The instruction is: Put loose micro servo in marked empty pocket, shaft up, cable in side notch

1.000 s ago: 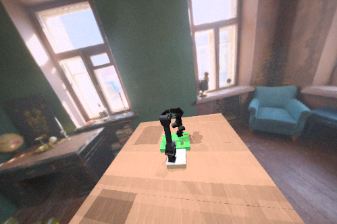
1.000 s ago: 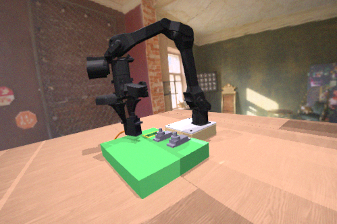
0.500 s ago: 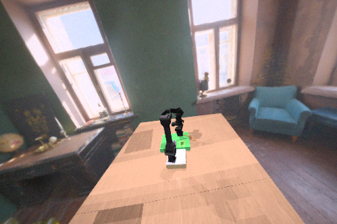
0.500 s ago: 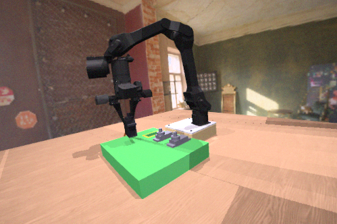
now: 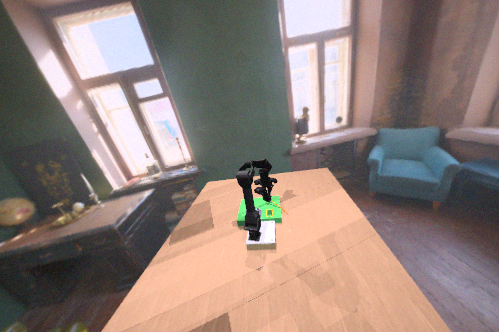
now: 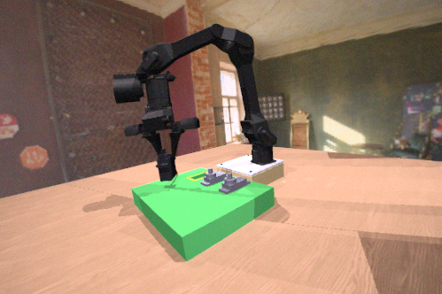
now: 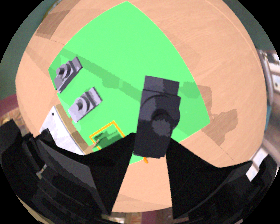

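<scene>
Here the carrying step is in hand: the servo (image 7: 160, 115) is clamped between the fingers (image 6: 166, 166), which are closed on its dark body, and it is held just above the green deck (image 6: 198, 212), not yet over the pocket (image 7: 106, 135). In the wrist view the yellow-outlined pocket is seen at about 8 o'clock from the servo, near but apart from it. The cable (image 6: 174, 181) is seen in the exterior view as a thin line hanging from the servo toward the deck.

For the next move, a short sideways shift toward the pocket is judged to be needed, then a straight descent with the shaft kept up and the cable turned toward the side notch. Which side the notch is on cannot be told from these views.

Two seated servos (image 6: 221, 179) are mounted on the deck beyond the pocket, toward the arm's white base (image 6: 252, 167); the nearer one stands just beside the pocket and is judged the main obstacle for the fingers during the descent. The trailing cable could also be caught under an ear. The deck rests on the table (image 6: 340, 221).
</scene>
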Motion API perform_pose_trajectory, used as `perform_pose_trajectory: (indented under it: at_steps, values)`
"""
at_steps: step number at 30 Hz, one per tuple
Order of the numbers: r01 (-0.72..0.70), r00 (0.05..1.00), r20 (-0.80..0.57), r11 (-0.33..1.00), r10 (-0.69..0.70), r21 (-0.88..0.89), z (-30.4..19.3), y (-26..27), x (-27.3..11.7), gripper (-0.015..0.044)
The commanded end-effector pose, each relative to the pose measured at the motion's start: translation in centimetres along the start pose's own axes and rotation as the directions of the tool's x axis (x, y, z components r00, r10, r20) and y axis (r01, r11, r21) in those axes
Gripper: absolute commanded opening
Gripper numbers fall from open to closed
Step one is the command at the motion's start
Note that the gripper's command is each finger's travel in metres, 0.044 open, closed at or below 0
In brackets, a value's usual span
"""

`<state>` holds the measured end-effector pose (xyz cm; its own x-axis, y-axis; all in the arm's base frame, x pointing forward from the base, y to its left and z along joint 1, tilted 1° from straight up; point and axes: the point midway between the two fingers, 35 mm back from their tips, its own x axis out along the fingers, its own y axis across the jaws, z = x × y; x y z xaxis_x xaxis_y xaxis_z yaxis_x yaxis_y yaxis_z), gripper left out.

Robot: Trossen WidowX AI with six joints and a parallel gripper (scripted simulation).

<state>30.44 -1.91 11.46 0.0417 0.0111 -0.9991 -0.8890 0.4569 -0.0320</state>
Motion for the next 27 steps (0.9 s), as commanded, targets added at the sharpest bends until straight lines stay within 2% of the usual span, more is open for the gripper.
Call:
perform_pose_trajectory:
  at_steps: [1, 10, 20, 23, 27]
  values:
    - [-0.001, 1.000, 0.005, 0.992, 0.000, 0.124, 0.08, -0.02, -0.09, 0.0000]
    - [-0.002, 1.000, 0.005, 0.907, 0.000, 0.420, 0.08, -0.02, -0.10, 0.0000]
    - [-0.004, 1.000, 0.005, 0.713, 0.000, 0.702, 0.08, -0.02, -0.10, 0.0000]
    - [-0.004, 1.000, 0.005, 0.655, 0.000, 0.756, 0.08, -0.02, -0.10, 0.0000]
    - [-0.004, 1.000, 0.005, 0.650, 0.000, 0.760, 0.08, -0.02, -0.10, 0.0000]
